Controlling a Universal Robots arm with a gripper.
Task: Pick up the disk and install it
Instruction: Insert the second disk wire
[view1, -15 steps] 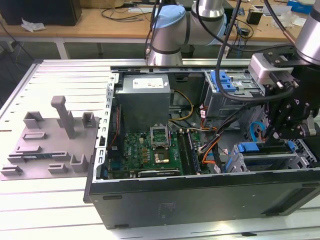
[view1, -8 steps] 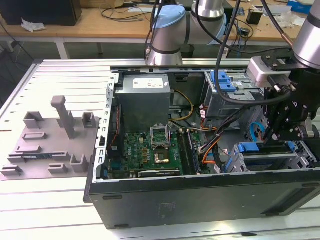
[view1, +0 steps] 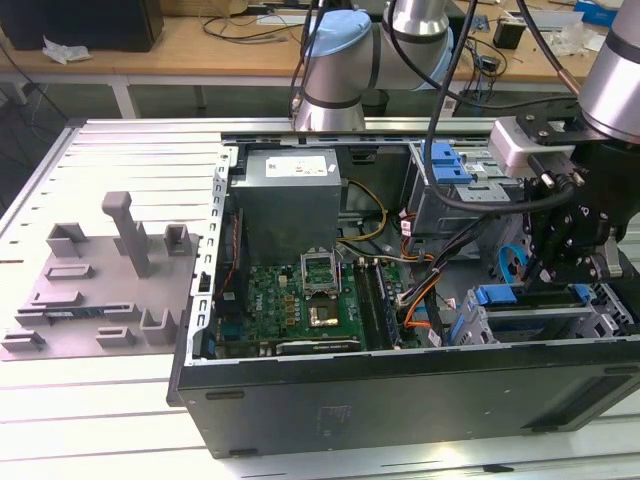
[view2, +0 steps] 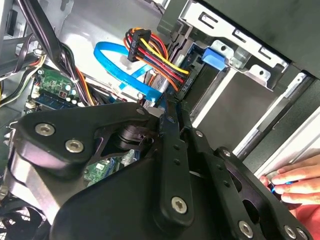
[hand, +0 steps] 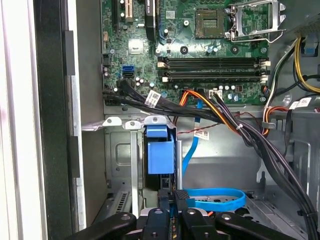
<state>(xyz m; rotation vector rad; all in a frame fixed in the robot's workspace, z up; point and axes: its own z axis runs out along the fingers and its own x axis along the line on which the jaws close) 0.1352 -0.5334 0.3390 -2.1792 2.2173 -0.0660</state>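
Hovering inside the open case (view1: 400, 400), low over the cage (hand: 117, 150). Disk (hand: 160, 150) stands edge-on in the cage slot, just ahead of the tool (hand: 170, 194). Cannot tell whether the tool grips it or has let go. Judged step: install, seating nearly done. Any last push calls for square alignment with the slot.

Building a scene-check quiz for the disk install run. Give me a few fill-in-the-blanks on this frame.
1. The gripper hangs over the drive cage at the exterior view's ___ side.
2. The grey plastic fixture sits outside the computer case, on the exterior view's ___ side.
3. The looped flat cable inside the case is ___ in colour.

Missing words: right; left; blue
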